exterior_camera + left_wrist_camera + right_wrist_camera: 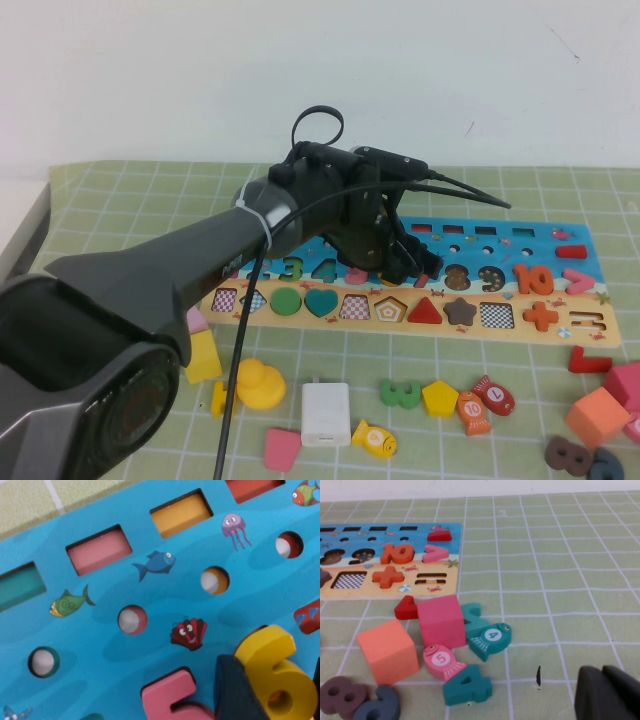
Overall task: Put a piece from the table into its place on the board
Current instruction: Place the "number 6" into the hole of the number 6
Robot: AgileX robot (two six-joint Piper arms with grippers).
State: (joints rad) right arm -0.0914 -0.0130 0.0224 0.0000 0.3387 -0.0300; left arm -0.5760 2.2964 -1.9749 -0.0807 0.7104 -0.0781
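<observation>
The left pincer (405, 262) hangs over the board's (520, 250) blue band, clamped on the yellow 6 (277, 677) just beside the pink 5 (170, 692). The right pincer (610, 695), fingers together, sits above the counter (570, 580) beside loose pieces.

The worktop (600, 200) wears a green checked mat. On it lie the board (560, 330), a yellow duck (260, 385), a white charger (326, 413), and loose blocks, numerals and fish at its near edge.
</observation>
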